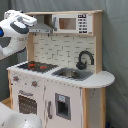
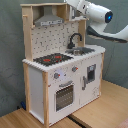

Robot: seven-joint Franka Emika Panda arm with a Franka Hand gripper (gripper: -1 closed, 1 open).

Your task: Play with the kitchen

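Observation:
The kitchen (image 1: pixel 65 95) is a tall toy of white panels and light wood, seen in both exterior views (image 2: pixel 45 85). It has a black stovetop (image 1: pixel 34 65) with red rings, a grey sink (image 1: pixel 72 74), a black faucet (image 1: pixel 85 59), a grey hood (image 1: pixel 42 27), a microwave (image 1: pixel 72 23) and an oven door (image 1: pixel 26 104). My white arm reaches to the top of the kitchen. The gripper (image 1: pixel 31 21) hangs level with the hood, in front of the kitchen. In the second exterior view the gripper (image 2: pixel 74 3) is at the upper shelf, partly cut off by the frame's top.
A grey curtain (image 2: pixel 10 60) hangs behind the kitchen. The kitchen stands on light wooden boards (image 2: pixel 100 110). A white part of the arm (image 1: pixel 15 117) fills the first exterior view's lower left corner. The rounded counter end (image 1: pixel 102 79) juts out beside the sink.

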